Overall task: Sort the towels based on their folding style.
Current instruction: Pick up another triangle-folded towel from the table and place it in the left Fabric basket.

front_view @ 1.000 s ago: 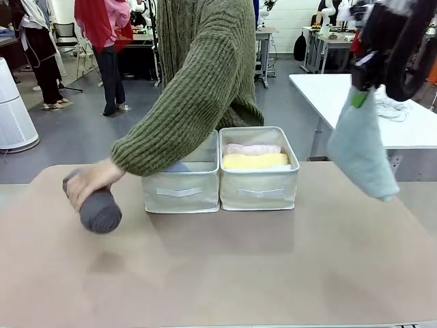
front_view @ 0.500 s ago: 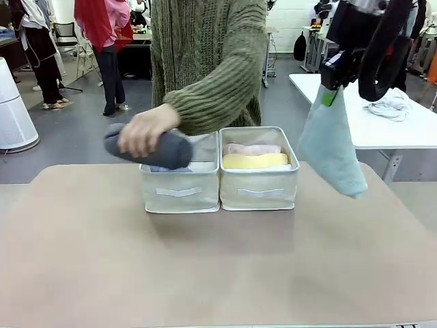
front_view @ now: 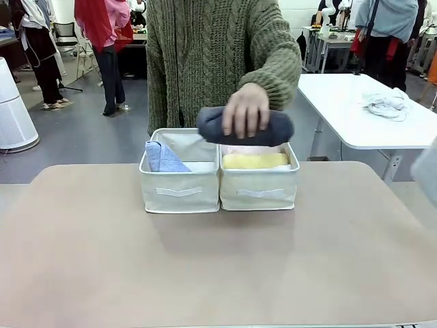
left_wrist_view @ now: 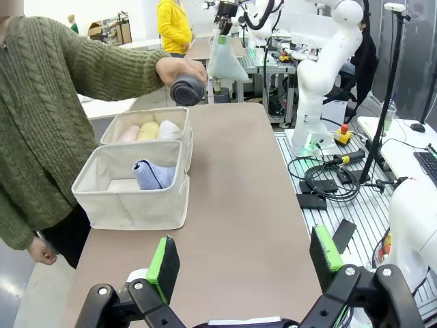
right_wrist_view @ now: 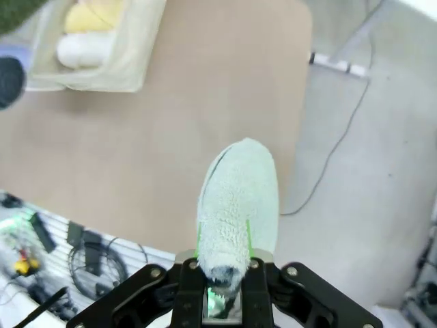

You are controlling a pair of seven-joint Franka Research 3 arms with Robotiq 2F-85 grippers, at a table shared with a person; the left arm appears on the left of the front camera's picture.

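Observation:
A person's hand holds a dark grey rolled towel [front_view: 246, 127] just above the right bin [front_view: 259, 193], which holds a yellow roll [front_view: 256, 161] and a pink roll [front_view: 251, 148]. A white roll [right_wrist_view: 85, 48] lies there too. A grey-blue cone towel [front_view: 164, 158] stands in the left bin [front_view: 179, 195]. My right gripper [right_wrist_view: 222, 287] is shut on a light blue towel [right_wrist_view: 237, 208], hanging beyond the table's right edge; a sliver of that towel [front_view: 428, 172] shows at the front view's right side. My left gripper [left_wrist_view: 244, 263] is open and empty, back from the bins.
The two beige bins stand side by side at the table's far middle. The person stands right behind them, arm reaching over the right bin. A white table [front_view: 355, 102] with a cloth bundle [front_view: 386, 102] is at the back right.
The person lifted the dark grey roll from the table's left and carried it over to above the right bin. My right arm swung right with the light blue towel, almost out of the front view.

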